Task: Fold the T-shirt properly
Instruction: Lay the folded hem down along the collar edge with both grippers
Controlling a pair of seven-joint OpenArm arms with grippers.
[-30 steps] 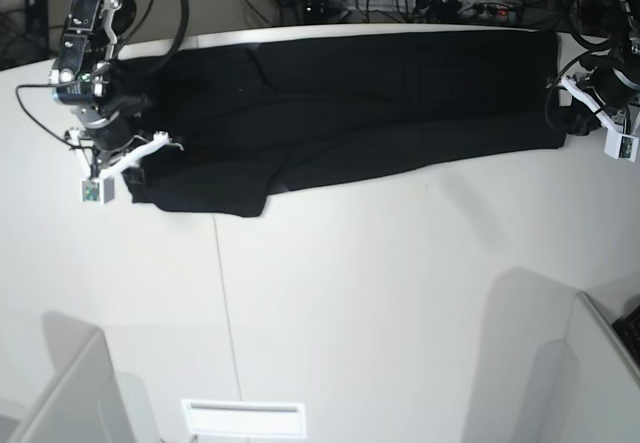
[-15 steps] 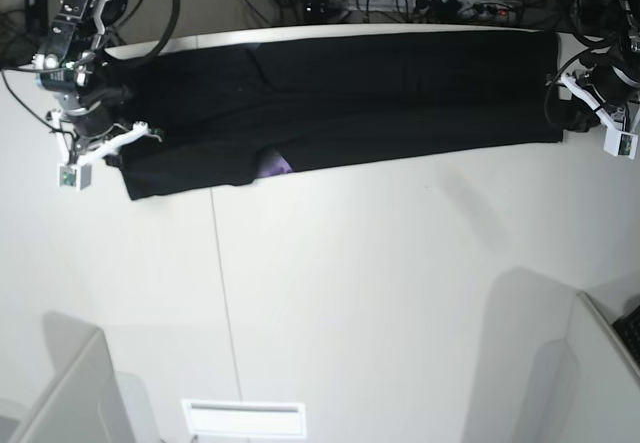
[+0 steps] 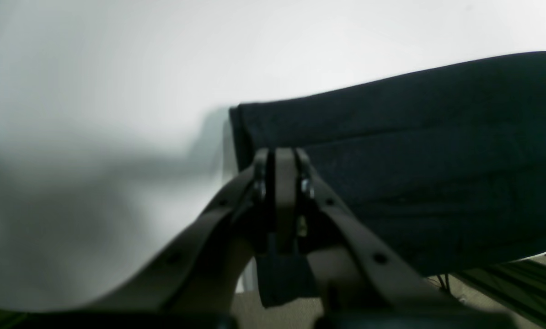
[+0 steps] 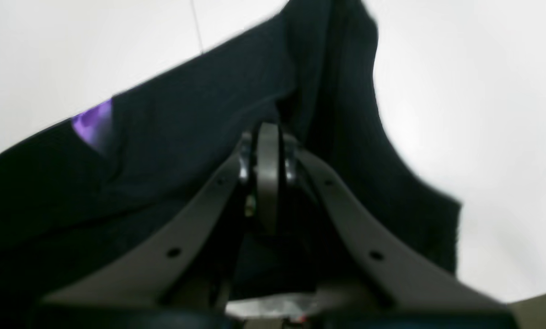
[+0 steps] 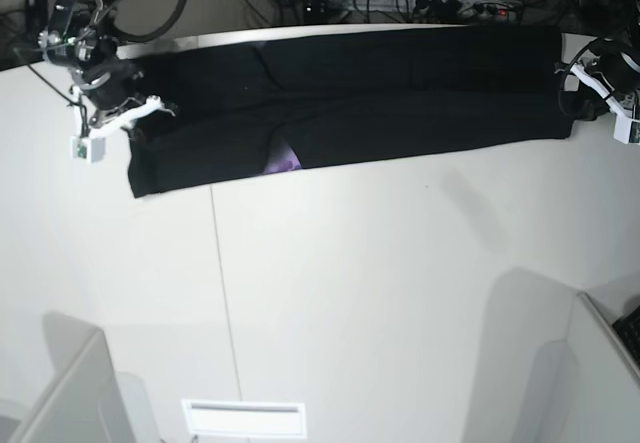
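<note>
Since the earlier frames, both arms have moved toward the top of the base view, pulling the T-shirt [image 5: 380,98] into a long black band across the bench [image 5: 380,293], a purple scrap at its lower edge. Left pincer [image 3: 284,157], seen in its wrist view, is clamped on the T-shirt's edge. Right pincer [image 4: 267,137] grips bunched cloth that hides its tips.

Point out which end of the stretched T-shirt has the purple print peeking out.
The end held by the right gripper, on the base view's left. A purple patch shows at the T-shirt lower edge there; the end at the left gripper is plain black.
</note>
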